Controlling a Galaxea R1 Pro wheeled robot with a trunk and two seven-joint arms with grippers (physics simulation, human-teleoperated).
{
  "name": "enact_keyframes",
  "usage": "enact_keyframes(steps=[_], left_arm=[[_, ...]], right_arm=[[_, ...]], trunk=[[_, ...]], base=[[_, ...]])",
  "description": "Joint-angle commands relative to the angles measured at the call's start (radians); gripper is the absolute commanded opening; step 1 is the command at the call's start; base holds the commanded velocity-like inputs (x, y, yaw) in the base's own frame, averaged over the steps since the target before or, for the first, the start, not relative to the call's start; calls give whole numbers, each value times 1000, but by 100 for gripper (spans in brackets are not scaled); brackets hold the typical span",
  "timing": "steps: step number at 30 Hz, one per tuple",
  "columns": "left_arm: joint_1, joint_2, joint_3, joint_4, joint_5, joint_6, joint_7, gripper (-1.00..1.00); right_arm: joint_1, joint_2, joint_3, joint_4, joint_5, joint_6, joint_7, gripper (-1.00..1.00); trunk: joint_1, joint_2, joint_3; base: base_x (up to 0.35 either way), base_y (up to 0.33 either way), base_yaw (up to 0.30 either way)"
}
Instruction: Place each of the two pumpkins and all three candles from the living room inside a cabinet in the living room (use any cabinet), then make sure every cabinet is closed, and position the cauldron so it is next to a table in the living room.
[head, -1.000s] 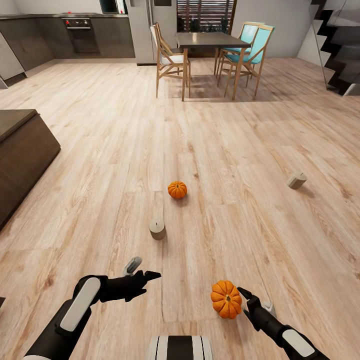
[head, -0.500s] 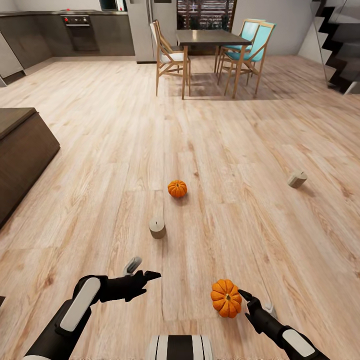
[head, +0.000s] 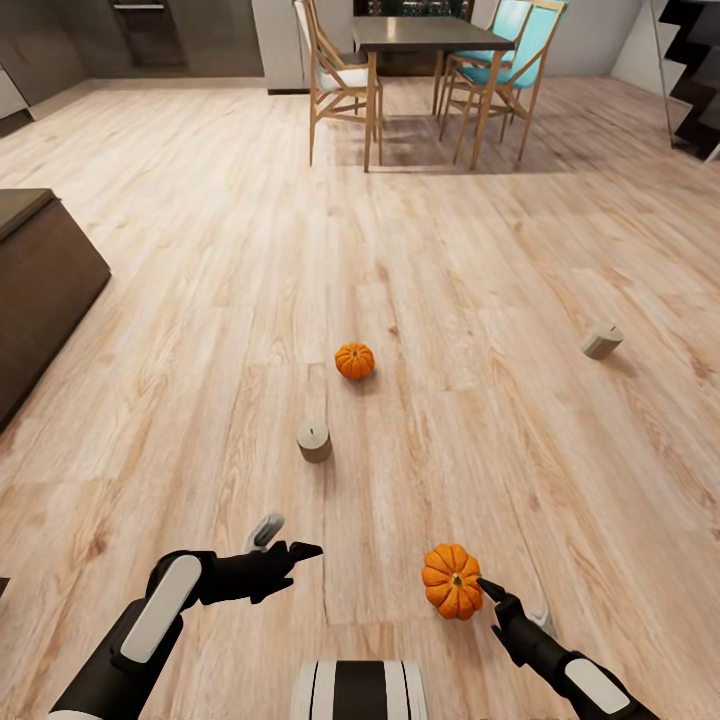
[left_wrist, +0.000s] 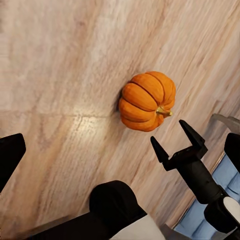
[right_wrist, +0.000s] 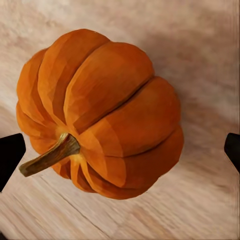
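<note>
Near pumpkin (head: 451, 581) sits on wood floor (head: 500, 300) just beyond spread fingers of right gripper (head: 500, 600), not pinched. Left gripper (head: 285, 540) hovers w/ fingers apart, empty. Farther: upright candle (head: 314, 440), then 2nd pumpkin (head: 354, 360), tipped candle (head: 601, 342) far right. Cabinet (head: 40, 280) at left edge.

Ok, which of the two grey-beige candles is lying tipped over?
The far grey-beige candle out on the right; the nearer grey-beige candle stands upright below the small orange pumpkin.
</note>
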Motion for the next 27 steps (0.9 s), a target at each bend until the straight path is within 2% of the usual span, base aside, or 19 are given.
enact_keyframes(steps=[1,20,27], left_arm=[[0,1,-1,-1,7,1,6,100],[0,0,-2,-1,8,2,6,100],[0,-1,-2,-1,9,2,5,100]], right_arm=[[0,-1,5,0,-7,1,2,100],[0,-2,12,0,-4,-20,4,100],[0,-1,17,-1,12,-24,4,100]], trunk=[[0,-1,-5],[9,-5,-78],[9,-5,-78]], base=[[0,0,0],[0,0,0],[0,0,0]])
